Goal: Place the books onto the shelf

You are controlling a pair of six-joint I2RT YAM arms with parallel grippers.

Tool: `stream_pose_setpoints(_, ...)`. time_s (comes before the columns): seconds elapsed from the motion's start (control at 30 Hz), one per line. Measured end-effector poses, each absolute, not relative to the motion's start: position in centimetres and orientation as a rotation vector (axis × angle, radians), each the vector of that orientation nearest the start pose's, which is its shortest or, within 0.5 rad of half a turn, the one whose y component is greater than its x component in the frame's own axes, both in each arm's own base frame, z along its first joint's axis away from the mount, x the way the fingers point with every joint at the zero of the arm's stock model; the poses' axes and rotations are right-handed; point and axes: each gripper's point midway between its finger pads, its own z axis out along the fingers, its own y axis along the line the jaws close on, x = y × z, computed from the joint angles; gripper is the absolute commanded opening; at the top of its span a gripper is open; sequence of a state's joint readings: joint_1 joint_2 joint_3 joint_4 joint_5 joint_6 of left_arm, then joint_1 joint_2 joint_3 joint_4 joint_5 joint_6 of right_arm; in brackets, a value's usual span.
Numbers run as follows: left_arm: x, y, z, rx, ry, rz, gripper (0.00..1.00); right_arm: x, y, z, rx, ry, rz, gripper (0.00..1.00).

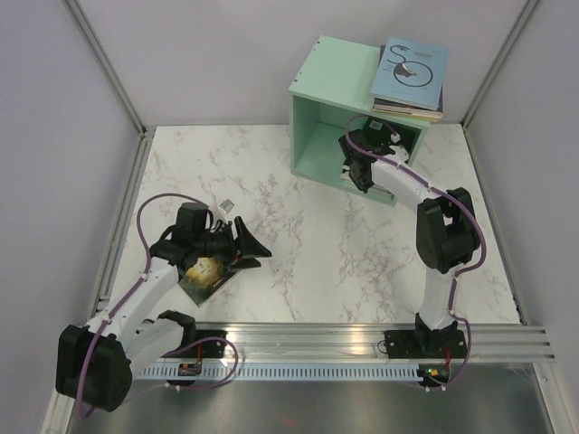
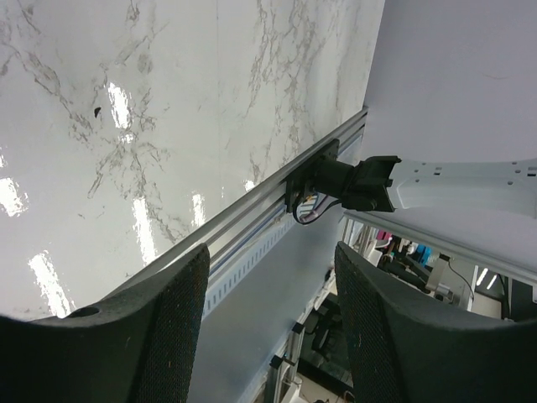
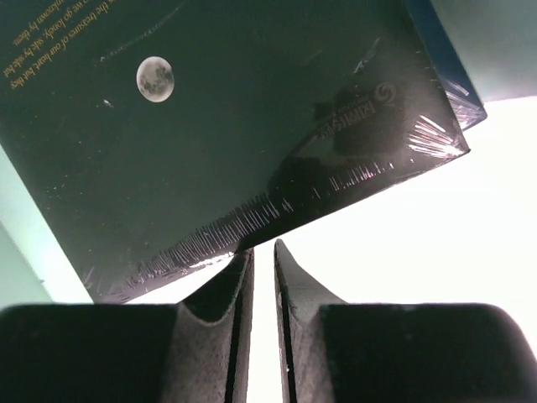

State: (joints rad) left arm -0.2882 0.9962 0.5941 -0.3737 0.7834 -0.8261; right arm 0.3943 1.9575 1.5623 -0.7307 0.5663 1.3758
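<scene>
moon book [image 3: 210, 126] on r wrist cam, stack [image 1: 409, 80] overhead

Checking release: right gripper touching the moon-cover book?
Cannot tell. Right wrist view: right gripper tips end by the moon-cover book, at its lower edge; no plain gap or contact.

There is one mint-green shelf [image 1: 321, 99]. One stack of books [image 1: 409, 86] lies on its top, with one light-blue cover uppermost and the ones beneath too thin to count. One green-gold book [image 1: 206, 276] lies alone on the table [image 1: 362, 253]. The right wrist view shows two more, one dark moon book [image 3: 235, 126] and one blue book [image 3: 453, 80] behind it.
</scene>
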Motion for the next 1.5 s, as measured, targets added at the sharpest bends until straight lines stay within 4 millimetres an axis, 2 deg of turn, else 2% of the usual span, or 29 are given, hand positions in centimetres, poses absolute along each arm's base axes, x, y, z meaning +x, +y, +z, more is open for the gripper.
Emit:
stream_pose_setpoints(0.2, 18.1, -20.3, 14.8, -0.257, 2.516, -1.41, 0.65, 45.1, 11.9, 9.3, 1.217, 2.135, -0.05, 0.2)
stream_pose_setpoints(0.3, 18.3, -20.1, 14.7, -0.276, 2.515, -1.396, 0.66, 44.6, 12.0, 8.9, 1.174, 2.174, -0.046, 0.26)
stream_pose_setpoints(0.4, 18.5, -19.7, 14.7, -0.315, 2.528, -1.371, 0.68, 43.1, 12.7, 8.7, 1.102, 2.226, -0.038, 0.31)
stream_pose_setpoints(0.5, 19.5, -18.9, 15.2, -0.362, 2.54, -1.295, 0.71, 41.6, 15.3, 9.5, 0.967, 2.286, 0.004, 0.36)
stream_pose_setpoints(0.6, 21.3, -17.0, 15.4, -0.445, 2.549, -1.144, 0.72, 39.9, 20.0, 11.0, 0.789, 2.335, 0.098, 0.37)
stream_pose_setpoints(0.67, 22.8, -14.7, 15.2, -0.553, 2.547, -1.031, 0.72, 38.1, 23.7, 11.9, 0.654, 2.369, 0.182, 0.38)
stream_pose_setpoints(0.77, 24.0, -10.3, 13.4, -0.774, 2.555, -0.86, 0.74, 34.2, 28.8, 12.2, 0.461, 2.429, 0.338, 0.38)
stream_pose_setpoints(0.87, 24.0, -5.8, 11.1, -1.002, 2.576, -0.676, 0.76, 30.4, 31.4, 11.1, 0.331, 2.506, 0.451, 0.38)
stream_pose_setpoints(0.93, 23.8, -3.0, 10.0, -1.117, 2.577, -0.558, 0.79, 28.3, 32.0, 9.8, 0.27, 2.571, 0.492, 0.38)
stream_pose_setpoints(1.03, 24.1, 1.3, 9.4, -1.239, 2.562, -0.377, 0.79, 26.3, 32.4, 8.5, 0.195, 2.636, 0.526, 0.41)
stream_pose_setpoints(1.17, 25.0, 6.4, 8.5, -1.36, 2.521, -0.196, 0.79, 24.4, 32.1, 8.8, 0.127, 2.666, 0.576, 0.41)
stream_pose_setpoints(1.23, 24.4, 8.5, 7.3, -1.438, 2.512, -0.14, 0.78, 23.8, 31.9, 9.5, 0.097, 2.666, 0.603, 0.42)
stream_pose_setpoints(1.37, 23.5, 11.1, 4.6, -1.558, 2.521, -0.072, 0.74, 23.2, 31.7, 10.3, 0.047, 2.659, 0.637, 0.42)
stream_pose_setpoints(1.5, 23.0, 11.1, 2.5, -1.577, 2.549, -0.06, 0.74, 22.9, 31.1, 10.1, 0.004, 2.67, 0.62, 0.42)
